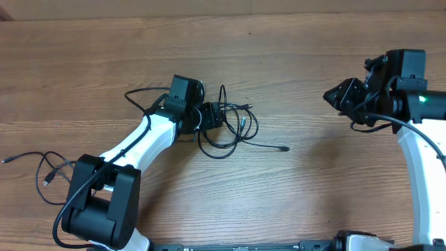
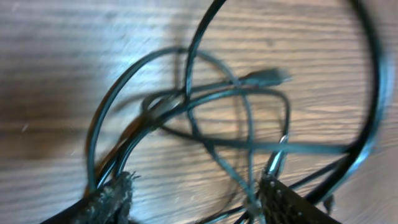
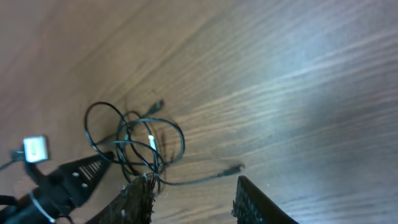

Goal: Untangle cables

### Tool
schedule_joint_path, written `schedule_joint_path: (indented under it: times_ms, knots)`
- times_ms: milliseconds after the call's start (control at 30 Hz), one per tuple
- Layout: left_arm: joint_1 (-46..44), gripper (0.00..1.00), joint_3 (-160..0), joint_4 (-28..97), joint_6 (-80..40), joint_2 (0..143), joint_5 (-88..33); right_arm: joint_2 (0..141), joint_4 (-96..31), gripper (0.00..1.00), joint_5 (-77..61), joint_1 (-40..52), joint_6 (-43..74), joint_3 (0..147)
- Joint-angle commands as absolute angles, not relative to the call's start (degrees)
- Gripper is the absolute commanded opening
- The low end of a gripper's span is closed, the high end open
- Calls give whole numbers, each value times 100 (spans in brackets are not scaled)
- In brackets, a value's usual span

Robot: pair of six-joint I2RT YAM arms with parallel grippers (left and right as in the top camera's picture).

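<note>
Roughly, the job looks part done. On the wooden tabletop (image 1: 293, 209) stand two arms. The left arm (image 1: 132, 143) reaches to the middle, where its left gripper (image 1: 214, 116) sits low over the knot, jaws well apart with several strands running between the fingers (image 2: 115, 199) and nothing pinched. The right arm (image 1: 418, 150) holds the right gripper (image 1: 335, 95) raised near the right edge, partly parted and empty, well apart from the cords.

One tangle of cables (image 1: 233, 129) lies mid-table, probably two cords, though the crossings are too blurred to count surely. One separate cable (image 1: 42, 171) lies loose by the left edge. One plug (image 1: 284, 148) trails free toward the right.

Next, I judge, the left jaws must close on a single strand while the right comes in for that free end.
</note>
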State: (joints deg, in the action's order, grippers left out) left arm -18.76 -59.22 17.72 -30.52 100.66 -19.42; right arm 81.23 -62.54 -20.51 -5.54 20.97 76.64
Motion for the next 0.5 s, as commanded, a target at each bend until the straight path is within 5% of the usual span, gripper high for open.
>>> schedule_joint_path:
  times_ms: [0,467]
  knots:
    - [-1955,62,-6018,1702,-3332,10022,-2123,8313,-6320,41,-2014,-537,2075,7684]
    - [-2676,61,-6018,1691,-3391,10022,-1699,8672,-6337,42,-2010,-537,2049,7677]
